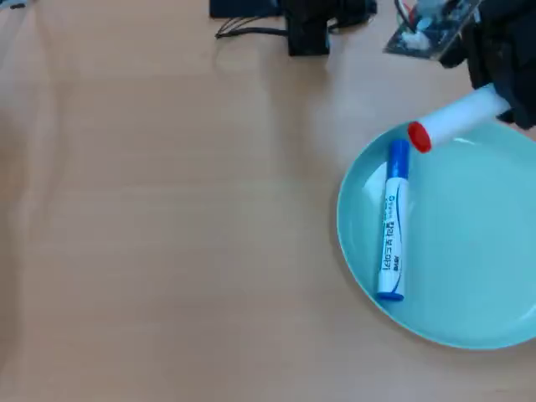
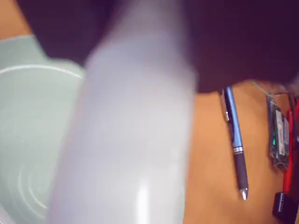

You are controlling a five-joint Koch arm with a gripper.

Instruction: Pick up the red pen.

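The red pen (image 1: 456,120), a thick white marker with a red cap, is held at its far end by my gripper (image 1: 505,99) at the upper right of the overhead view. It tilts over the rim of the teal plate (image 1: 469,327), red cap toward the left. In the wrist view its white barrel (image 2: 131,140) fills the middle, blurred and very close, with the dark gripper body above it. The gripper is shut on the pen.
A white marker with a blue cap (image 1: 394,222) lies on the left part of the plate. A blue ballpoint pen (image 2: 235,140) and a circuit board (image 2: 279,135) lie on the table beside the plate. The arm's dark base and cables (image 1: 306,25) stand at the top edge.
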